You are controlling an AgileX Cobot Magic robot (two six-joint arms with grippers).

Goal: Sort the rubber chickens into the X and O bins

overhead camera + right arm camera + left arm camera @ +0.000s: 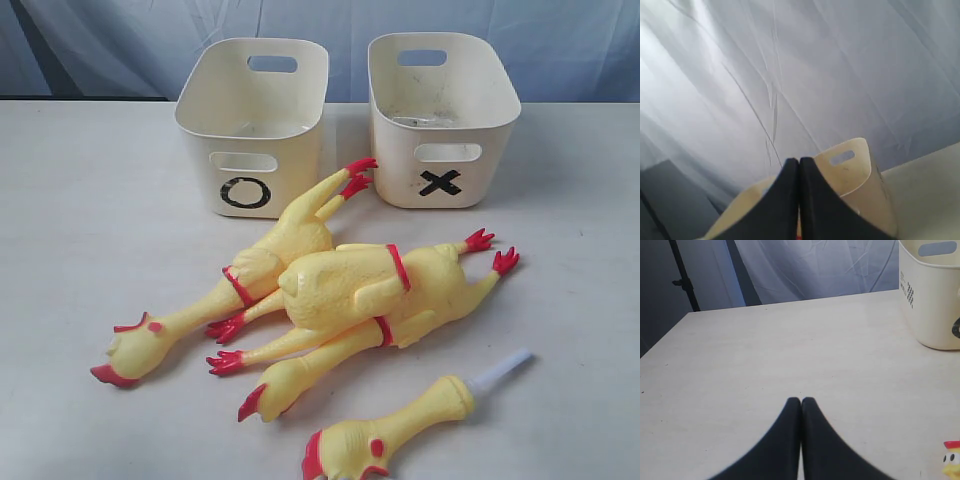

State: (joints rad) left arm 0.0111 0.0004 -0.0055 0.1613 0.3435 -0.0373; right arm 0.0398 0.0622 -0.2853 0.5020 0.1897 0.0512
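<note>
Exterior view: four chickens (340, 290) (one apart) before bins (300, 180)

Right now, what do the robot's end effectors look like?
Only the wrist cameras show them. The left end effector ends in two matte black fingers, broad at the base, tapering to rounded tips. The right end effector looks the same: plain black fingers. No cables, markings or arm links show in any view.
</note>
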